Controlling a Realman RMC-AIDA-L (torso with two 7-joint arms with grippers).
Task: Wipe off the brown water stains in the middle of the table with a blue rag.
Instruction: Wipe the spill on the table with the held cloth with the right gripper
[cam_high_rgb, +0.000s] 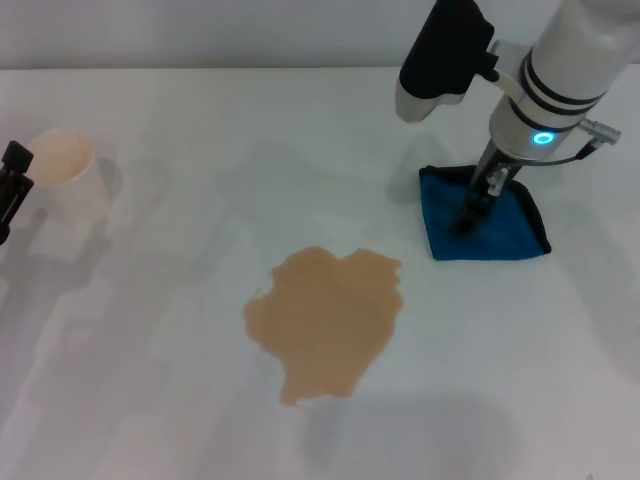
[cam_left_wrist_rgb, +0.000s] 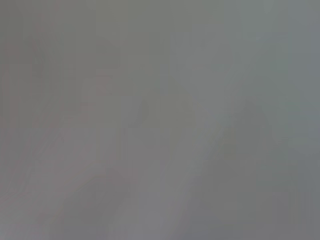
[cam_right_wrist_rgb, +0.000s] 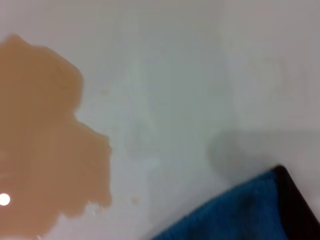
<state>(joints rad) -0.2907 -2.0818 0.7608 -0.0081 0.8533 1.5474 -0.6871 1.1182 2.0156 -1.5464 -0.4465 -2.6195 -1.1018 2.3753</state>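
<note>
Right gripper (cam_high_rgb: 470, 215) is down on the blue rag (cam_high_rgb: 487, 221), fingertips planted on the cloth near its middle, slightly toward the stain side. Whether the fingers are apart or closed on a fold of the cloth cannot be told: the tips are dark against the dark blue and the arm's white wrist housing stands above them.

The blue rag lies flat on the table (cam_high_rgb: 150, 400), directly under the right gripper, with black edging visible along its far and outer sides. In the right wrist view the rag (cam_right_wrist_rgb: 240, 212) shows as a blue corner with a black border, and bare white table separates it from the stain (cam_right_wrist_rgb: 45, 140).

The brown water stains (cam_high_rgb: 327, 318) form one tan puddle with a lobed outline, lying nearer the robot than the right gripper and toward the robot's left of it. The puddle's nearest lobe is close to the rag's near-left corner but does not touch it; a strip of white table lies between them. The puddle is larger than the rag.

Left gripper (cam_high_rgb: 12, 190) sits at the table's far left edge, well apart from the right gripper, black body only partly in view; finger state cannot be told. A paper cup (cam_high_rgb: 62, 172) stands just beside it. The left wrist view shows only a grey blur.
</note>
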